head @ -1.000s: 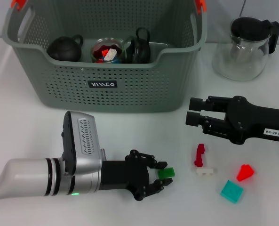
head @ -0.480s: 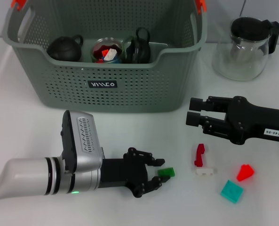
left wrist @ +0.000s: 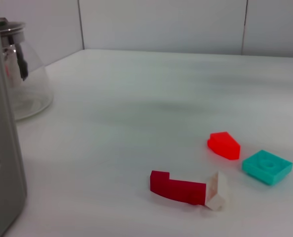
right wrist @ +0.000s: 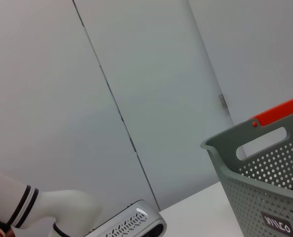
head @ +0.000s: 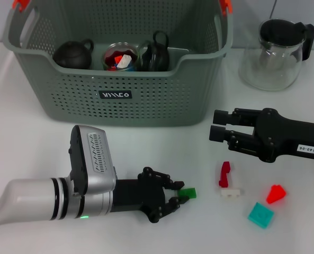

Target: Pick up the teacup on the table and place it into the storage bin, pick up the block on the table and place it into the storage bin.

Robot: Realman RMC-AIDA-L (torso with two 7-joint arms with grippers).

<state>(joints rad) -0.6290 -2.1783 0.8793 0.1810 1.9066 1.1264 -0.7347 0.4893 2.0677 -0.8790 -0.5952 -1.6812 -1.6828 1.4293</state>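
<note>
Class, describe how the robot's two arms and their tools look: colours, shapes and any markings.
The left arm is white with black bands, a silver vented housing and a green light; its left tool is black. The right arm is black, blocky, with a small white label; its right tool is black too.

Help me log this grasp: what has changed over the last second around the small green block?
The left gripper drew slightly back toward its arm and kept its fingers partly open around the small green block, which did not visibly move. The right gripper, the grey-green perforated storage bin and the other blocks stayed put.

White left arm (head: 29,203) with black bands, silver housing, black tool (head: 170,200); right arm (head: 284,138) black, white-labelled.
</note>
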